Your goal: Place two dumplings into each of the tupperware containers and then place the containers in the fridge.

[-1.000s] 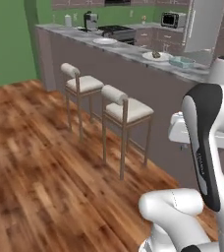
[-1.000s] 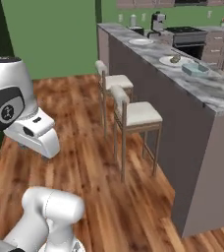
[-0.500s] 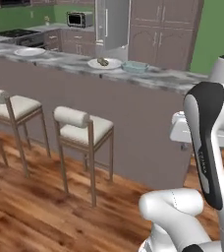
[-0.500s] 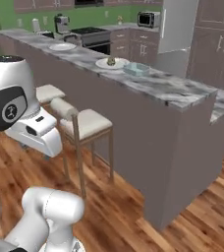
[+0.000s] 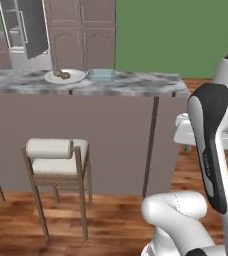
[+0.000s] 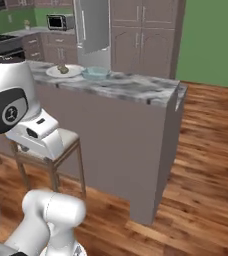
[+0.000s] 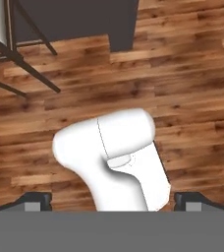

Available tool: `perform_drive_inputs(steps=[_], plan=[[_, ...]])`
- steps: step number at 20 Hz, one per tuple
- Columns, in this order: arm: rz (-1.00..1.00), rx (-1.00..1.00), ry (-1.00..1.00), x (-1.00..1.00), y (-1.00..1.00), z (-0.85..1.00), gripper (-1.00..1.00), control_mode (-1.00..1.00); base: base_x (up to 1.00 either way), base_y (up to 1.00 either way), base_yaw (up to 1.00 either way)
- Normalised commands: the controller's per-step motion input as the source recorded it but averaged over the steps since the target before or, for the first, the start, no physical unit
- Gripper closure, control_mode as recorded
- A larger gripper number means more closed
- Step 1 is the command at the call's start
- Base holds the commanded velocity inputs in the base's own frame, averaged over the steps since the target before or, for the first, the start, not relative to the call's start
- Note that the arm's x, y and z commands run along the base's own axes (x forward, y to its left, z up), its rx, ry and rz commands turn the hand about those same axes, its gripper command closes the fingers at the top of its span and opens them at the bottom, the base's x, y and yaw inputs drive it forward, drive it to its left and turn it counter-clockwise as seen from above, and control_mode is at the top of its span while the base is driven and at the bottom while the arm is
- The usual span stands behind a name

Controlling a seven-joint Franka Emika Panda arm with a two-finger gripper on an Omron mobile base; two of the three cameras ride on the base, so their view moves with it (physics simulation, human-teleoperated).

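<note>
My gripper (image 7: 112, 201) hangs over the wood floor (image 7: 192, 98), jaws wide apart and holding nothing. On the counter (image 5: 136, 85) the dumplings (image 5: 62, 74) lie on a plate (image 5: 75, 78), a tub (image 5: 102, 75) just beside it; the fridge (image 6: 93, 25) stands behind

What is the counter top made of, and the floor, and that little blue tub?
The counter top looks like polished marble or stone: grey with pale, cloudy veins. The floor looks like glossy wood: brown planks with grain streaks. The blue tub is probably smooth plastic, though it is too small to be sure.
</note>
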Motion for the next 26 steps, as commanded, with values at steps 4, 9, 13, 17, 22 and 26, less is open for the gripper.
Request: perform_drive_inputs(steps=[4, 9, 13, 17, 22, 26], plan=[[0.00, 0.00, 0.00, 0.00, 0.00, 0.00, -1.00, 1.00, 0.62, 0.90, -0.38], [0.00, 0.00, 0.00, 0.00, 0.00, 0.00, -1.00, 1.00, 0.45, 0.52, -0.36], [0.00, 0.00, 0.00, 0.00, 0.00, 0.00, -1.00, 1.00, 0.49, 0.32, -0.35], [0.00, 0.00, 0.00, 0.00, 0.00, 0.00, -1.00, 1.00, 0.62, 0.21, -0.20], [0.00, 0.00, 0.00, 0.00, 0.00, 0.00, -1.00, 1.00, 0.80, 0.00, -0.01], [0.00, 0.00, 0.00, 0.00, 0.00, 0.00, -1.00, 1.00, 0.75, 0.00, 0.00]])
